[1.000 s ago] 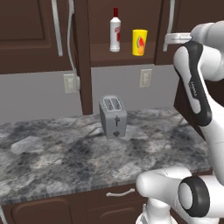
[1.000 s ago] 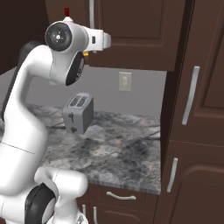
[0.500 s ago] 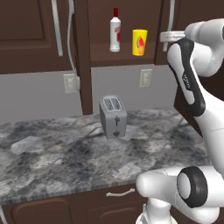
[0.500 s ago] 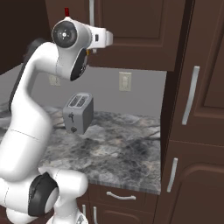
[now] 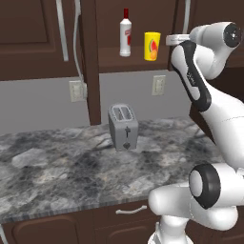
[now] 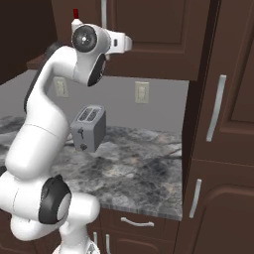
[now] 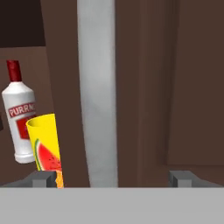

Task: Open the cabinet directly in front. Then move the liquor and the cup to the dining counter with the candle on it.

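The dark brown cabinet (image 5: 138, 64) stands half open, its shelf showing. On the shelf stand the liquor (image 5: 125, 32), a white bottle with a red cap, and to its right the yellow cup (image 5: 152, 46) with a watermelon mark. My gripper (image 5: 171, 38) hovers at shelf height just right of the cup, open and holding nothing. In the hand view a silver door handle (image 7: 98, 92) runs upright close ahead of the gripper (image 7: 113, 179). The liquor (image 7: 19, 118) and cup (image 7: 46, 146) sit left of that handle. The liquor's red cap (image 6: 76, 13) peeks above the arm. The dining counter and the candle are out of view.
A silver toaster (image 5: 123, 127) stands on the marbled counter (image 5: 62, 176) below the shelf. Wall outlets (image 5: 158, 85) sit on the grey backsplash. A tall dark cabinet (image 6: 223, 124) closes the right side. Drawers with short handles (image 6: 136, 222) run under the counter.
The hand has moved left toward the shelf and now sits closer to the cup. The bottle, cup and toaster have not moved, and the jaws stay open.
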